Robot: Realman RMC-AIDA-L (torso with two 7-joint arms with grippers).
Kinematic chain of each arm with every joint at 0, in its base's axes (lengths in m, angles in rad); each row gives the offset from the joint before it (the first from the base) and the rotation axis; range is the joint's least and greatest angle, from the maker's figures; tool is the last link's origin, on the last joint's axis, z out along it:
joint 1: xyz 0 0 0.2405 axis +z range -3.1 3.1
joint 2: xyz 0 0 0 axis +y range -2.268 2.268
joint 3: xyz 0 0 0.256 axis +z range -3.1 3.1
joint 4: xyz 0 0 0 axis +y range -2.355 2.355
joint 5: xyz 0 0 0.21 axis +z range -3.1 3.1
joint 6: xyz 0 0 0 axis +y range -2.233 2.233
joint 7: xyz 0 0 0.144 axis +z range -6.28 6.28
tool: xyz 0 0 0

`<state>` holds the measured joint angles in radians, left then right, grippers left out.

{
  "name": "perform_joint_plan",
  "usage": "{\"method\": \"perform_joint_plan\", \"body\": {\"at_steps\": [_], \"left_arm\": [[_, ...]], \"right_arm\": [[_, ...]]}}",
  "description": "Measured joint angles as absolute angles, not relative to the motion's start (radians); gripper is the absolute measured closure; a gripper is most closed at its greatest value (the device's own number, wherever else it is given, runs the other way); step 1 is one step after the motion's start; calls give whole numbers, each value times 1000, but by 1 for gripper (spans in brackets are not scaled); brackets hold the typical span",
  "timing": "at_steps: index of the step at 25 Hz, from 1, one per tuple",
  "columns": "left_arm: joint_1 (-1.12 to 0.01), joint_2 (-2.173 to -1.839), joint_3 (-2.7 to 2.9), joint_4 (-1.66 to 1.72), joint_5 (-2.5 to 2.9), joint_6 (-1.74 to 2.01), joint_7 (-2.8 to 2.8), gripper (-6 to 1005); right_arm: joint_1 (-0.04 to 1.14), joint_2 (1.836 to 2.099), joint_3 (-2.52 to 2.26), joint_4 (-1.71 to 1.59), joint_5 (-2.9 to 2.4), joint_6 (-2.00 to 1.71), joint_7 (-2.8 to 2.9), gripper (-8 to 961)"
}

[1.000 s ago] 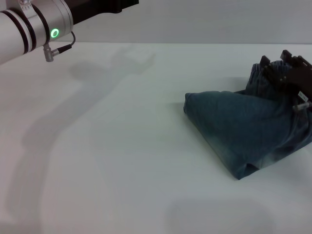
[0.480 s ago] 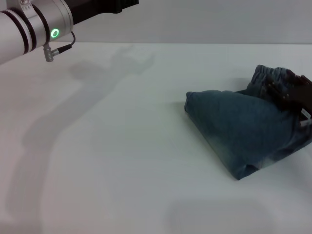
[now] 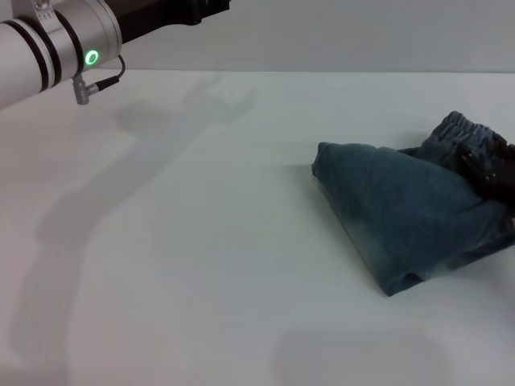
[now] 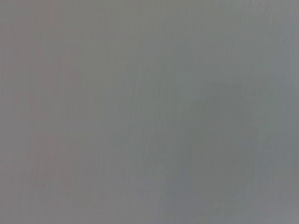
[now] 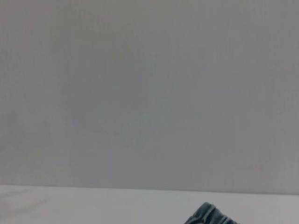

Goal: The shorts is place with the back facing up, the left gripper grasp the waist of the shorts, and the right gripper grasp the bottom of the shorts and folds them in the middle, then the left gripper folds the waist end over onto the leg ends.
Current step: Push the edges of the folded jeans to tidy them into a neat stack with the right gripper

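Item: shorts (image 3: 406, 213), blue denim, lying bunched and folded over on the white counter (image 3: 201, 241) at the right side of the head view, near its right edge. The puckered waist (image 3: 460, 133) shows at the far right end of the heap; a smooth folded panel runs from a far corner towards a near corner, so the long axis lies slantwise, far-left to near-right. Leg hems: not distinguishable in the heap. Right gripper (image 3: 492, 165): a dark shape at the right edge of the head view, touching or just over the cloth beside the waist; whether it is open, closed or holding fabric cannot be told. The right wrist view shows only a wall, a strip of counter and a sliver of the waist (image 5: 209, 215). Left arm (image 3: 56, 44): green ring lit, raised at the far left, well apart from the shorts; its gripper is not seen in any view, and the left wrist view is plain grey. Governing relation: the shorts lie wholly on the right, the waist end close to the right gripper and far across the counter from the left arm. Judgement: the right arm is much nearer; the left must cross the counter to reach the waist.
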<state>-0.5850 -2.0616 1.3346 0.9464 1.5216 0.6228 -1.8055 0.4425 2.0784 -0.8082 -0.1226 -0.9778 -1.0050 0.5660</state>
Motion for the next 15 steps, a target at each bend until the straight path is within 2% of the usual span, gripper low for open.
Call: {"method": "perform_joint_plan", "body": {"at_steps": [9,15], "left_arm": [[-584,-2062,1336,946,1522,626,-1807,189],[-581,-2061,1336,946,1522,634,-1811,189]], "right_arm": [[426,2077,-783,-126,-976,-976,565,377],[405,2078,-781,-129,-975,-1143,546,376]]}}
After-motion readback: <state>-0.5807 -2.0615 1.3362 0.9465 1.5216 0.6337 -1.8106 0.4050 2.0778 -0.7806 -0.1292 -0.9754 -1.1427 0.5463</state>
